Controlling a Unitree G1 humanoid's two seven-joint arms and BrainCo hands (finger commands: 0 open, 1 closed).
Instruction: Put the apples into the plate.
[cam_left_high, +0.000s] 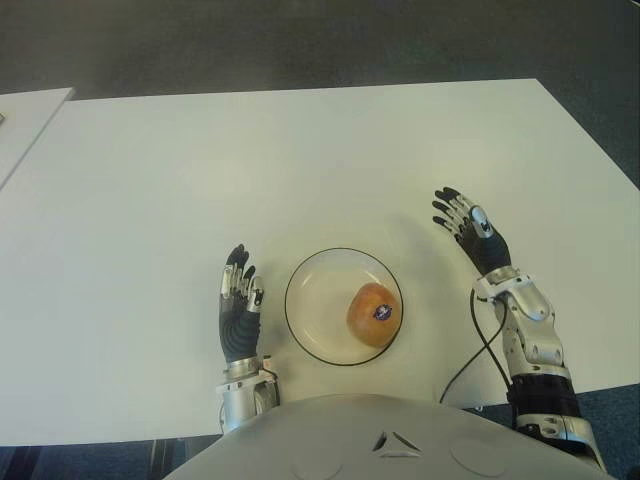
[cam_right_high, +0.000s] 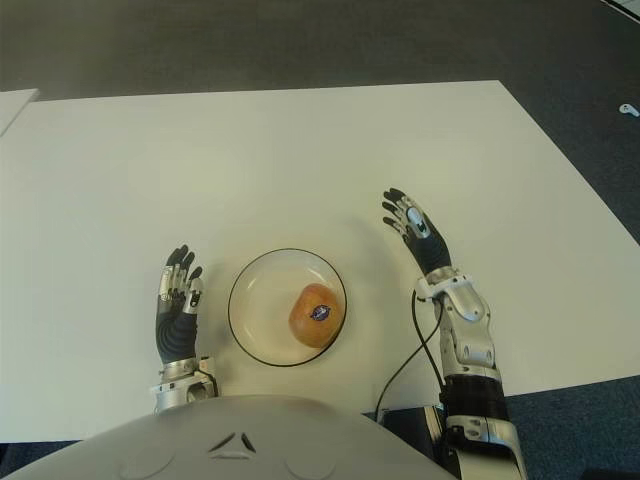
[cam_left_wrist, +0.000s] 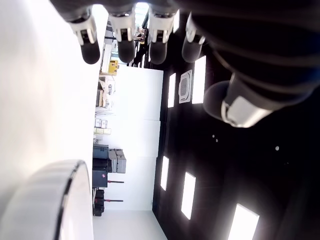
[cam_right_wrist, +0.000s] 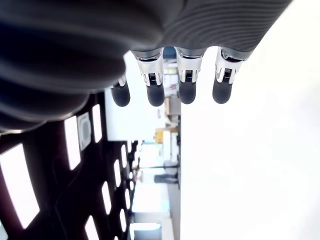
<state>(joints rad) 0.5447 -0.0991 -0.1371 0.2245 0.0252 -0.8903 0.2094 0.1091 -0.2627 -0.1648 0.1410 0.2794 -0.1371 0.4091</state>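
Fingers (cam_right_wrist: 156, 92) straight, empty (apple (cam_left_high: 374, 313) plated)

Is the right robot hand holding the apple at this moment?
No, the apple lies in the plate, while the right robot hand shows empty, fingers spread, beside the plate on its right.

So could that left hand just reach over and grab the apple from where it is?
Probably yes. The left hand is open and empty just left of the plate, and the apple sits uncovered on the plate's right side. Only the low rim lies between.
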